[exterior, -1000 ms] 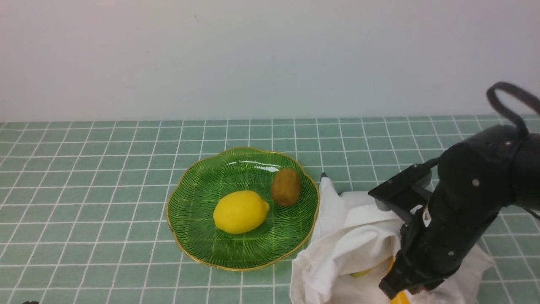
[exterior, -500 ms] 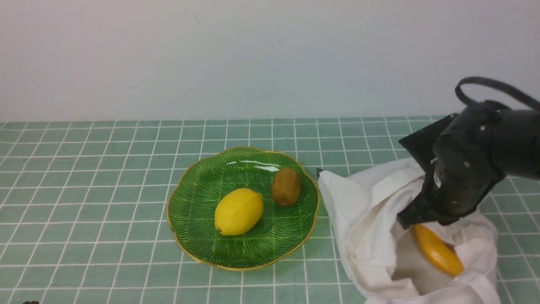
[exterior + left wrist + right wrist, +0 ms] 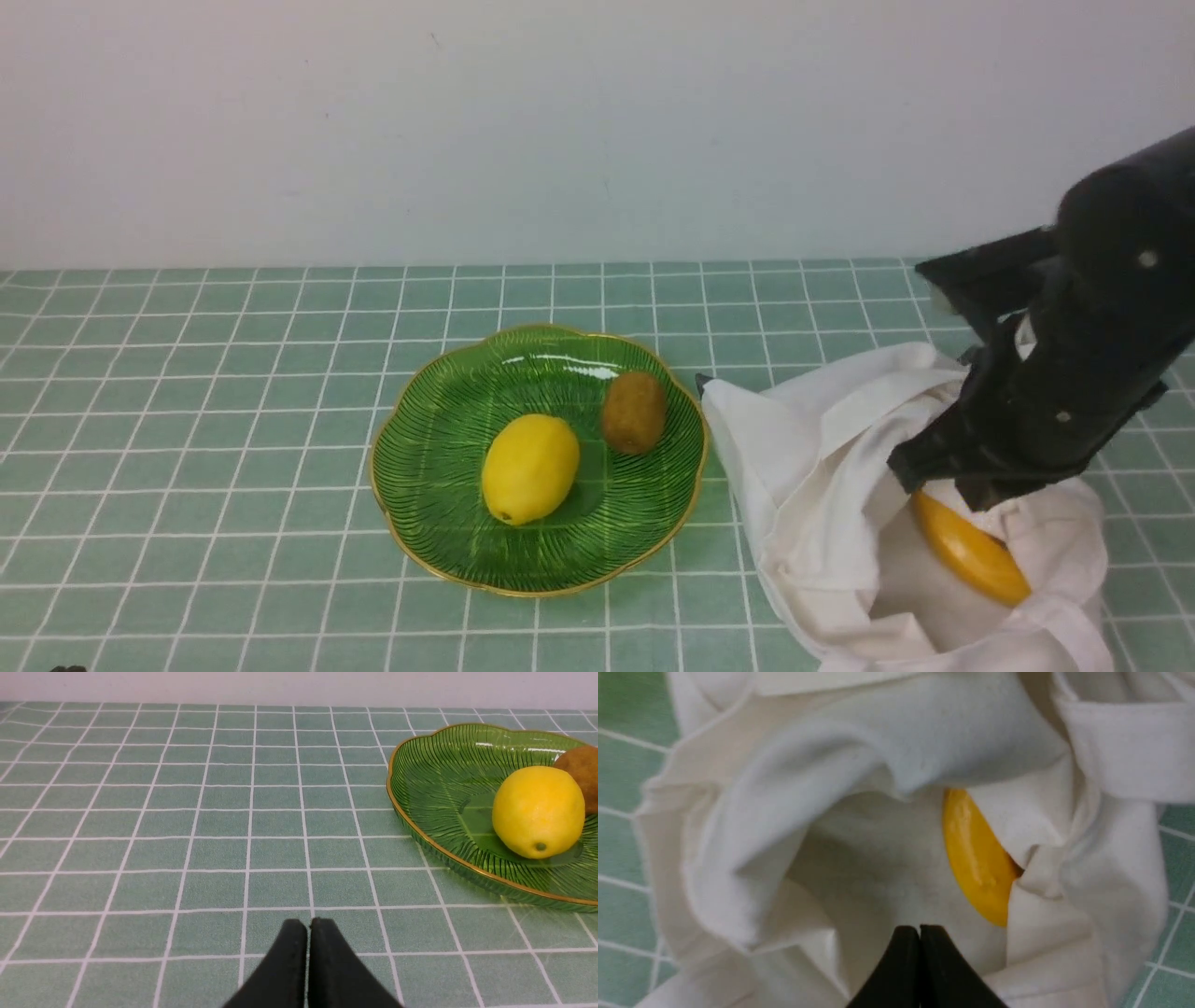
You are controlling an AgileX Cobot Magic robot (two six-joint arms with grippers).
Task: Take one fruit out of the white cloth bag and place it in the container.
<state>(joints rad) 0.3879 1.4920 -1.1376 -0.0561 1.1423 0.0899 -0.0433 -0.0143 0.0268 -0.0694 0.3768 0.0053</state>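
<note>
The brown kiwi [image 3: 633, 412] lies on the green gold-rimmed plate [image 3: 420, 485], at its right side beside a yellow lemon [image 3: 530, 469]. Right of the plate, the white cloth bag [image 3: 812, 467] sits slumped with its mouth open. A long orange-yellow fruit [image 3: 971, 553] shows inside it. My right gripper [image 3: 938, 481] hangs over the bag's mouth, shut, with nothing between its fingers [image 3: 920, 929]; the orange-yellow fruit [image 3: 976, 858] lies just beyond the tips. My left gripper [image 3: 308, 924] is shut over bare tablecloth, well apart from the plate's rim [image 3: 397, 807], lemon [image 3: 537, 811] and kiwi [image 3: 579, 772].
A green checked tablecloth [image 3: 233, 420] covers the table, ending at a pale wall [image 3: 560, 121] behind. The bag's dark corner tip [image 3: 702, 381] almost touches the plate. The right arm's black body [image 3: 1102, 345] hides the bag's far right side.
The right arm has risen from low in the bag's front and moved back and right. The bag has spread open, uncovering the orange-yellow fruit. The lemon has rolled slightly on the plate.
</note>
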